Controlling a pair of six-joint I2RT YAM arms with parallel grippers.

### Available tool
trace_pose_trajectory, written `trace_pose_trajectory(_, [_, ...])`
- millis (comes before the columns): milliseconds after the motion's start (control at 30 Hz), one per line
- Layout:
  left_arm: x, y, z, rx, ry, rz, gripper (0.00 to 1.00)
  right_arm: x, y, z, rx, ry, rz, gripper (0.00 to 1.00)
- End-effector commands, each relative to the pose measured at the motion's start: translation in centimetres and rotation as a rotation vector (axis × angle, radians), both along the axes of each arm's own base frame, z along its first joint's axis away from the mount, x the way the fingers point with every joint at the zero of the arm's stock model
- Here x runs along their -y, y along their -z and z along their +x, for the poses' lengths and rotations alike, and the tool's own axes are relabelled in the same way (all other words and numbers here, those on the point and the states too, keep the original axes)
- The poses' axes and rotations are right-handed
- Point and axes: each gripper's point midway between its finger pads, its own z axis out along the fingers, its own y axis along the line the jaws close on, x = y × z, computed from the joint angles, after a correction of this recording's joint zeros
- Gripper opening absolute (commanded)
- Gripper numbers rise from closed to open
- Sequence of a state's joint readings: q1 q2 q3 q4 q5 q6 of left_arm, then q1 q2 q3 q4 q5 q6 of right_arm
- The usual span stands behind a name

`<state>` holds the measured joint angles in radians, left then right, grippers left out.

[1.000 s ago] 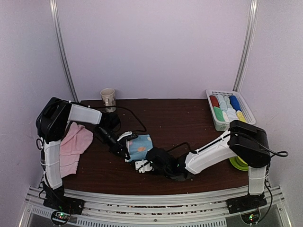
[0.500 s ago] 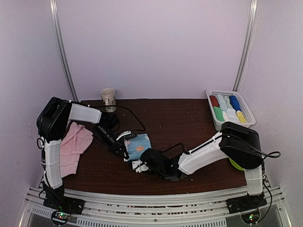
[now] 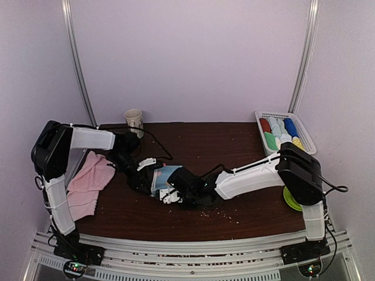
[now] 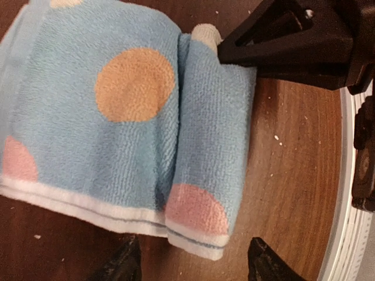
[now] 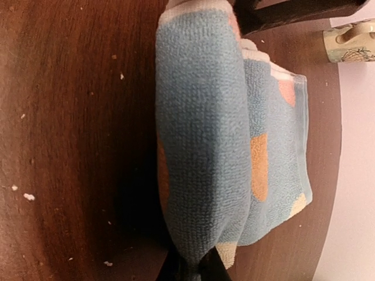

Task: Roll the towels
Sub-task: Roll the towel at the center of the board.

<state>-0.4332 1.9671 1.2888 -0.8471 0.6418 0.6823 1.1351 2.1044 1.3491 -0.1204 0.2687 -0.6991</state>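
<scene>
Left tool (image 4: 190,260) released dotted towel (image 4: 117,117); right tool (image 5: 188,268) clamped.

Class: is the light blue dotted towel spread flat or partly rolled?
Partly rolled: the light blue dotted fabric towel has one rolled-up side; the rest lies flat.

— How is the light?
— Soft and even from above. The pale walls (image 3: 193,58) take a lilac tint, and the dark worktop (image 3: 246,146) shows no hard glare, only a mild sheen.
— Shadows?
— A deep one lies on the worktop beside the blue dotted towel (image 5: 199,146).
— Sharpness?
— The towel's weave is crisp in both wrist views. The left tool (image 4: 190,263) is blurred, and the overhead view is coarse.
</scene>
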Motion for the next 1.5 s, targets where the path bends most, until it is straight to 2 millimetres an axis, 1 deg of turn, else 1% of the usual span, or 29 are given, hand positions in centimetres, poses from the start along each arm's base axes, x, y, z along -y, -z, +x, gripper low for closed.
trace_pose_trajectory(0, [-1.2, -2.6, 1.9, 0.242, 0.000, -0.002, 0.65, 0.7, 3.0, -2.2, -0.233, -0.009, -0.072, 0.00])
trace_pose_trajectory(100, [-1.9, -3.9, 2.3, 0.412, 0.009, -0.013, 0.67, 0.3, 3.2, -2.6, -0.329, -0.003, -0.079, 0.00])
trace_pose_trajectory(200, [-2.6, -4.6, 2.0, 0.553, 0.025, -0.030, 0.68, -0.2, 3.0, -2.9, -0.427, 0.008, -0.067, 0.00])
trace_pose_trajectory(267, [-3.2, -4.8, 1.3, 0.642, 0.043, -0.035, 0.68, -0.3, 3.3, -3.0, -0.493, 0.022, -0.069, 0.00])
trace_pose_trajectory(333, [-3.7, -5.2, 1.1, 0.745, 0.058, -0.043, 0.68, -0.7, 3.0, -2.8, -0.558, 0.031, -0.057, 0.00])
trace_pose_trajectory(367, [-3.9, -5.4, 0.8, 0.788, 0.071, -0.045, 0.68, -0.5, 3.4, -3.2, -0.609, 0.034, -0.069, 0.00])
trace_pose_trajectory(433, [-4.3, -5.4, 0.0, 0.866, 0.107, -0.054, 0.68, -0.9, 3.3, -3.5, -0.677, 0.036, -0.057, 0.00])
trace_pose_trajectory(567, [-4.8, -6.4, -1.4, 1.051, 0.170, -0.090, 0.65, -1.6, 2.8, -3.9, -0.792, 0.038, -0.035, 0.00])
trace_pose_trajectory(667, [-4.8, -7.2, -2.3, 1.150, 0.206, -0.119, 0.63, -1.9, 2.2, -4.3, -0.896, 0.038, -0.014, 0.00])
trace_pose_trajectory(733, [-4.5, -7.4, -2.6, 1.171, 0.225, -0.127, 0.61, -2.0, 1.7, -4.7, -0.958, 0.032, -0.005, 0.00])
trace_pose_trajectory(867, [-4.0, -6.7, -2.9, 1.168, 0.263, -0.114, 0.60, -1.9, 1.1, -5.4, -1.038, 0.046, -0.002, 0.00])
trace_pose_trajectory(967, [-3.4, -5.7, -3.7, 1.160, 0.307, -0.113, 0.59, -1.7, 1.0, -5.4, -1.069, 0.069, 0.005, 0.00])
trace_pose_trajectory(1167, [-1.9, -3.2, -6.2, 1.195, 0.429, -0.070, 0.58, -1.1, 1.2, -5.2, -1.130, 0.110, 0.015, 0.00])
trace_pose_trajectory(1200, [-1.7, -2.9, -6.4, 1.201, 0.438, -0.065, 0.58, -1.0, 1.3, -5.1, -1.137, 0.115, 0.017, 0.00])
trace_pose_trajectory(1333, [-0.9, -2.2, -6.5, 1.193, 0.437, -0.056, 0.54, -0.9, 1.4, -4.9, -1.172, 0.136, 0.030, 0.00])
trace_pose_trajectory(1467, [-0.1, -2.4, -6.1, 1.214, 0.419, -0.058, 0.52, -0.4, 2.1, -4.4, -1.201, 0.164, 0.034, 0.00])
